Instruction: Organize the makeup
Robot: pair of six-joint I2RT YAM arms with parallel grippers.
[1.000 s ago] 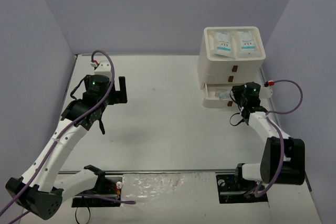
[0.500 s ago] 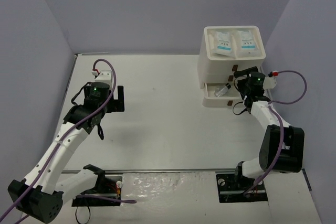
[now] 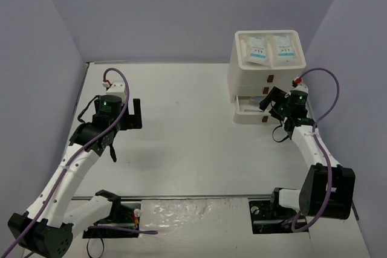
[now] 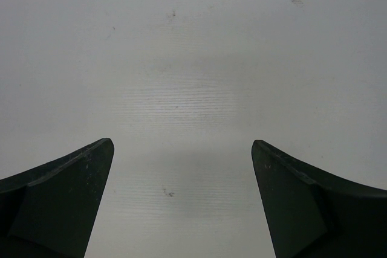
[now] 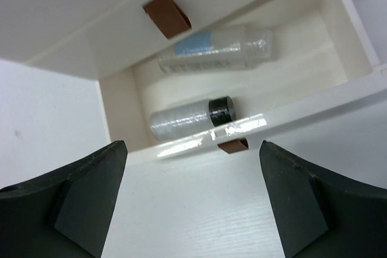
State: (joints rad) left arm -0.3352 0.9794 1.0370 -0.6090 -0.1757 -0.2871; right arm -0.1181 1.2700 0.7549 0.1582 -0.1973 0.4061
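Two white sachets [image 3: 255,48] [image 3: 284,48] lie on top of the white three-drawer box [image 3: 248,77]. Its bottom drawer [image 5: 121,125] stands pulled out. Inside lie a clear vial with a black cap [image 5: 187,119] and, behind it, a clear vial with a blue label [image 5: 217,49]. My right gripper [image 5: 190,147] [image 3: 266,107] is open in front of the drawer's rim, just above its brown handle [image 5: 233,145], with nothing between its fingers. My left gripper [image 4: 181,144] [image 3: 138,113] hangs open over bare table at the left. No brushes or stick are in view.
The box stands at the table's [image 3: 181,149] back right, close to the right wall. A second brown handle [image 5: 167,14] sits on the shut drawer above. Purple walls enclose the table on three sides.
My right gripper has opened, left the black-capped vial in the bottom drawer and drawn back a little from it. The left arm has shifted slightly.
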